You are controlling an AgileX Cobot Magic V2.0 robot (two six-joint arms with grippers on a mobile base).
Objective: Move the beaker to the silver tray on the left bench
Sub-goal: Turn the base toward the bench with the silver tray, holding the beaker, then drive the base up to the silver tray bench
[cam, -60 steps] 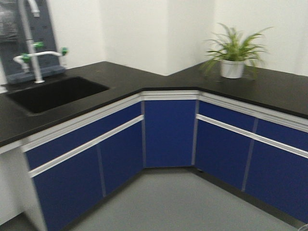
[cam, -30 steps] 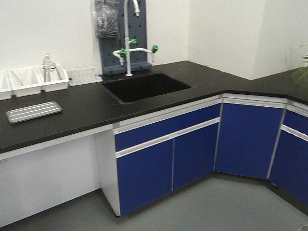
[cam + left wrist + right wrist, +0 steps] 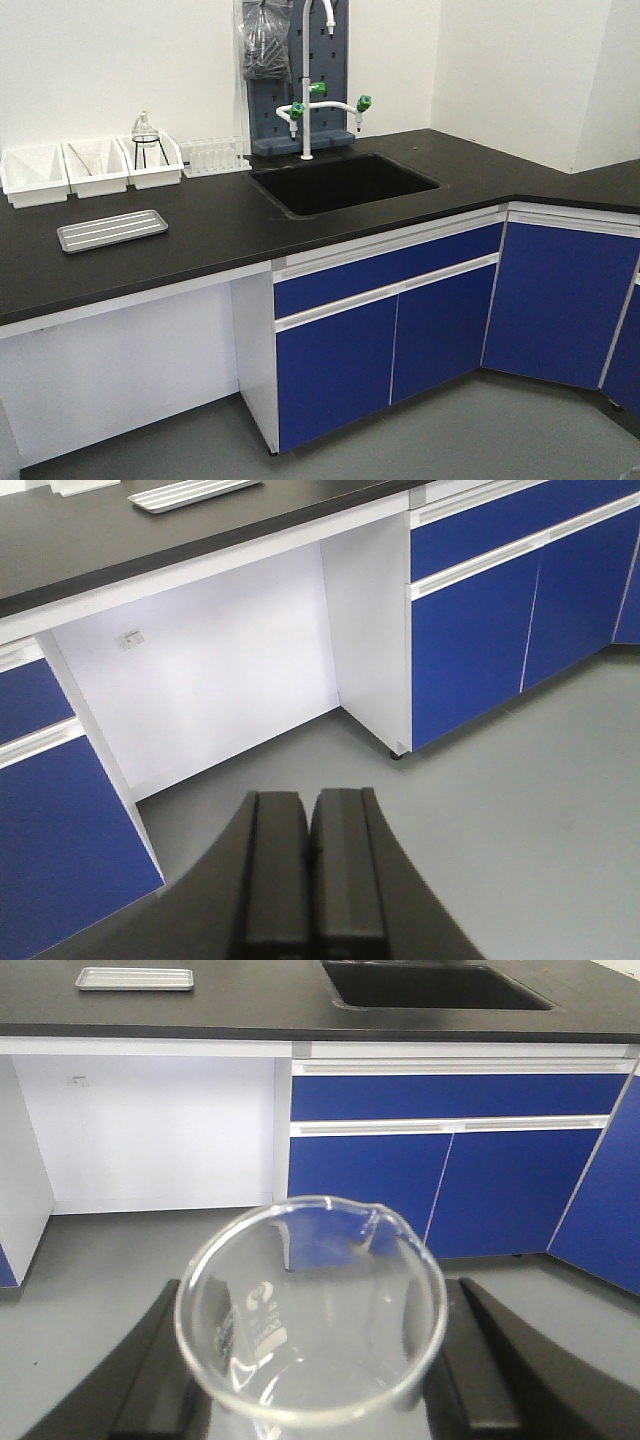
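Right tool (image 3: 315,1370) is clamped on the beaker (image 3: 310,1310), a black finger either side of the glass, rim up, low centre of the right wrist view, well apart from the tabletop (image 3: 220,225) and over the floor. Left tool (image 3: 310,870) has its fingers pressed together, empty. Likely risks: smooth glass slipping in the clamp if the base jolts, the beaker clipping the tabletop edge on approach, or landing on the raised rim of the silver tray (image 3: 112,230) and tipping. The tray sits left of centre in the front view, bare. White bins (image 3: 95,165) stand behind it, one holding a flask (image 3: 147,140) — little room to overshoot. The sink (image 3: 345,183) is well right, and nothing blocks the tray.
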